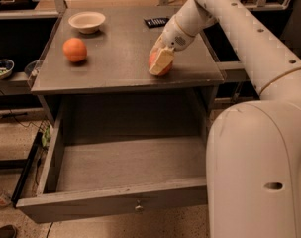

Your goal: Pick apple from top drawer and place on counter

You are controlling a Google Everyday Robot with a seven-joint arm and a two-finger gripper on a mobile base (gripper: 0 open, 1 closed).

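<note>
Apple (152, 59) is out of the drawer (116, 202) and down at bench (116, 63) level. The end effector (159, 64) is clamped on it: one pale finger crosses the front of the fruit, w/ red skin showing beside and under it. Can't tell whether the apple's weight is on the top yet or whether it's a hair above.

Around the apple:
- Bench front edge is just in front of it, right edge near its right side.
- Arm comes in from behind and to its right.
- An orange (75, 49) sits well to its left, apart from it.
- A bowl (86, 21) is further back-left.
- A dark flat gadget (155, 21) is behind it, not touching.
- The drawer is below and in front, pulled out, no fruit showing inside.

Progress, as I read it: pick is done, lift and carry done, placement approx there. Left to do: settle the apple if it isn't seated, let go, then back the end effector off w/o nudging it. It's round and close to the front edge, so a roll is the risk.
</note>
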